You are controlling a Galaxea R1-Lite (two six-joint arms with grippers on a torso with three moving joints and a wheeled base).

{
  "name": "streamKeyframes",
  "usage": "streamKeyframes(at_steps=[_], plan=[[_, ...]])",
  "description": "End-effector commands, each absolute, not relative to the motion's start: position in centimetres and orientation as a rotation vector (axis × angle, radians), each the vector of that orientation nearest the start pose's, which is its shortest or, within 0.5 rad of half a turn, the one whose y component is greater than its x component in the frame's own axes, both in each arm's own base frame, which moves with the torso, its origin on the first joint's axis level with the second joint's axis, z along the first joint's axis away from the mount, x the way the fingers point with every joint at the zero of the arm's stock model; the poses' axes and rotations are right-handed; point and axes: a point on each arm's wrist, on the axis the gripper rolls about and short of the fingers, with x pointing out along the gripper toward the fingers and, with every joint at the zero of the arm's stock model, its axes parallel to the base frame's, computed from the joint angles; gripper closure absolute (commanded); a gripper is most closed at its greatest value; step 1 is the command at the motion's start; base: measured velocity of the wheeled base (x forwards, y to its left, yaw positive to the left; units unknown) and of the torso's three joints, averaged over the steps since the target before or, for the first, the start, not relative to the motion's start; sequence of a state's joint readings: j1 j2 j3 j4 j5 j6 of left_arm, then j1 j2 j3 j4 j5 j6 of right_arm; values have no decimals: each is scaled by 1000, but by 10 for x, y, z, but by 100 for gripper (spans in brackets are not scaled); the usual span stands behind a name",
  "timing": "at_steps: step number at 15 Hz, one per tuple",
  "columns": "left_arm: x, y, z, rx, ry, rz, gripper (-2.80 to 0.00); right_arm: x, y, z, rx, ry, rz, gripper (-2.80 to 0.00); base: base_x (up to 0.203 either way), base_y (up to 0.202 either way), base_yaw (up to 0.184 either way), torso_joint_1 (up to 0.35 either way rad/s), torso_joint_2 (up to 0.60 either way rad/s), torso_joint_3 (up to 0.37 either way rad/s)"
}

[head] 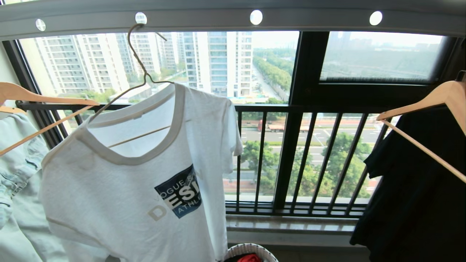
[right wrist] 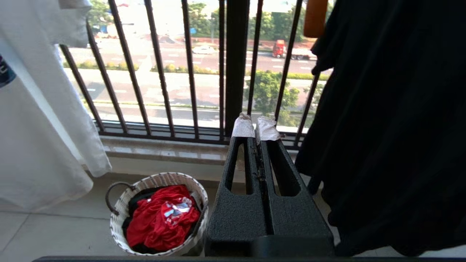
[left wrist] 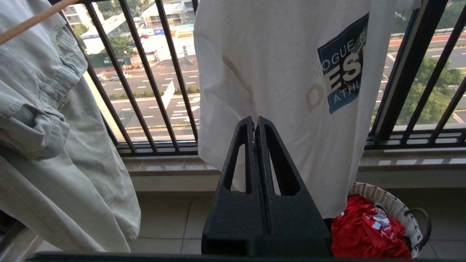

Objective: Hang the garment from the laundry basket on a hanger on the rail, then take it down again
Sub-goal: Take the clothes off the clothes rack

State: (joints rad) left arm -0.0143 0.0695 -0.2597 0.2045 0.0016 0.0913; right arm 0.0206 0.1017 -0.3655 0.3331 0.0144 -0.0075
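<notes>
On the left of this high balcony a pale denim piece (head: pixel 16 174) hangs from a wooden hanger (head: pixel 40 100). Beside it the white T-shirt (head: pixel 138 182) hangs on the wire hanger (head: pixel 140 65), hooked through a hole in the grey rail (head: pixel 204 18) overhead. The hanger tilts, so the shirt's long axis slants down to the left; its navy patch reads "VOGUE", "DES", "ATHL". Behind, the black window railing (head: pixel 302 160) fronts a road and towers. On the tiled floor (right wrist: pixel 54 233) below sits the laundry basket (right wrist: pixel 120 233) holding a red garment (right wrist: pixel 160 218). A black garment (head: pixel 418 189) hangs at right. The left gripper (left wrist: pixel 255 122) and right gripper (right wrist: pixel 255 127) are both clenched, empty, clear of the shirt.
</notes>
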Motion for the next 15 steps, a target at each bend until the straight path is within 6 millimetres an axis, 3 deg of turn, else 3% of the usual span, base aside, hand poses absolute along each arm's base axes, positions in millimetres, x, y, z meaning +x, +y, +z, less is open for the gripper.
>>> streamKeyframes(at_steps=[1, 4, 8, 15], plan=[[-34, 0, 92, 96, 59, -41, 0, -38, 1, 106, -27, 5, 84, 0, 0, 0, 0, 0, 0, 0], [-24, 0, 76, 106, 17, -45, 0, -24, 2, 84, -62, -53, 101, 0, 0, 0, 0, 0, 0, 0], [-23, 0, 75, 143, 6, -46, 0, -23, 0, 80, -164, -47, 28, 0, 0, 0, 0, 0, 0, 0], [-23, 0, 75, 128, 6, -45, 0, -23, 0, 75, -83, 14, 37, 0, 0, 0, 0, 0, 0, 0]])
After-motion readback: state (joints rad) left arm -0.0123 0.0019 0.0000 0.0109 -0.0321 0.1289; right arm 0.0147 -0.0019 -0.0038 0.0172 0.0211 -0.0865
